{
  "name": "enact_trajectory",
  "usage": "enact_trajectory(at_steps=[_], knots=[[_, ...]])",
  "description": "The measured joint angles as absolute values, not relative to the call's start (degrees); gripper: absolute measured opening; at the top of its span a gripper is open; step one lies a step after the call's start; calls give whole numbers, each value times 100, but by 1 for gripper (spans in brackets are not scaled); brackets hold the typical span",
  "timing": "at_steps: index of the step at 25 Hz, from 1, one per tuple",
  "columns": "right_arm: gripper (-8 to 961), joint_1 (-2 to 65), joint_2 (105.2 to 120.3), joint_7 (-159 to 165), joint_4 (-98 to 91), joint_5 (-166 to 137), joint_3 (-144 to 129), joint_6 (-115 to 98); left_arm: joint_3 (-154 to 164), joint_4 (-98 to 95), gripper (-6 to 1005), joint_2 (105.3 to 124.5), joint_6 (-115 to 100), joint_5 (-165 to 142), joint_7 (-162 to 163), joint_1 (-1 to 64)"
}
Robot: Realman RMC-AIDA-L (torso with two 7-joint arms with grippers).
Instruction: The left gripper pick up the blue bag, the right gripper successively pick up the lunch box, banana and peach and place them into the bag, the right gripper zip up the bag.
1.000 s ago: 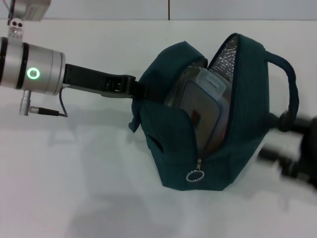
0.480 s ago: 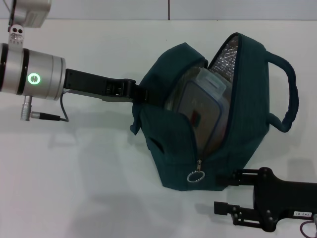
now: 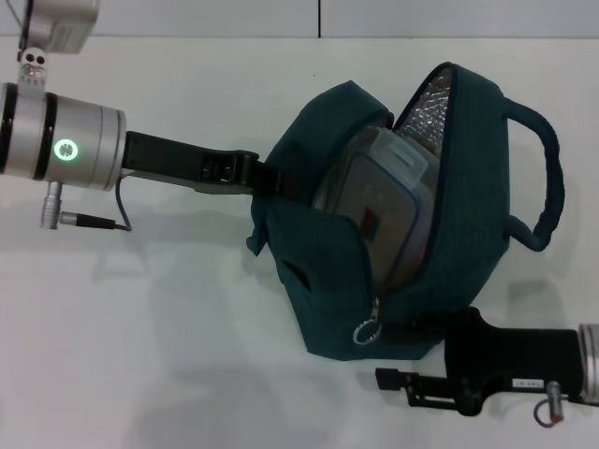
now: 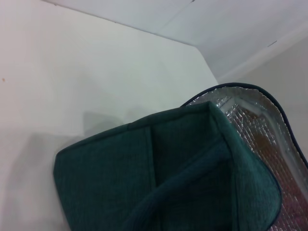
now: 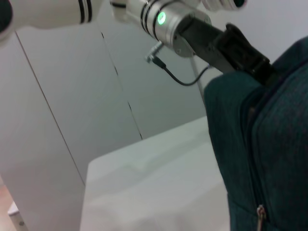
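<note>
My left gripper (image 3: 265, 178) held the blue bag (image 3: 468, 234) by its left side. The lunch box (image 3: 379, 201) stood inside, bag unzipped. My right gripper (image 3: 402, 351) was spread wide just beside the zipper pull (image 3: 367, 331).

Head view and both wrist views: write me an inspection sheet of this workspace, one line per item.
Surface: white table, bare around the bag.
Job's things: blue bag unzipped, foil lining showing; lunch box inside; zipper pull at the opening's near end; banana and peach not visible.
Clutter: nothing seen.
Grippers: left gripper at the bag's left side; right gripper, open, beside the zipper pull.
Cables: black cable on the left arm.
Surroundings: white wall panels.
</note>
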State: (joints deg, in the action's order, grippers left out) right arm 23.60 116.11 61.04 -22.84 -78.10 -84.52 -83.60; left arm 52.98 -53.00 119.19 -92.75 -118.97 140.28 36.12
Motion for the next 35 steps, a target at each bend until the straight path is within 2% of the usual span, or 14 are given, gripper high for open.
enact_trajectory(at_steps=[14, 30, 35], knots=[[543, 2690, 11619, 6297, -2395, -6738, -9760, -7490, 5310, -5299, 47, 11926, -9297, -11890, 14002, 3582], [535, 2605, 11606, 6308, -2315, -6390, -9787, -7270, 5291, -5299, 48, 11895, -9299, -11881, 13939, 3568], [324, 2551, 11593, 6310, -2311, -6307, -9760, -7259, 5282, -5299, 48, 11891, -9299, -11881, 13939, 3568]])
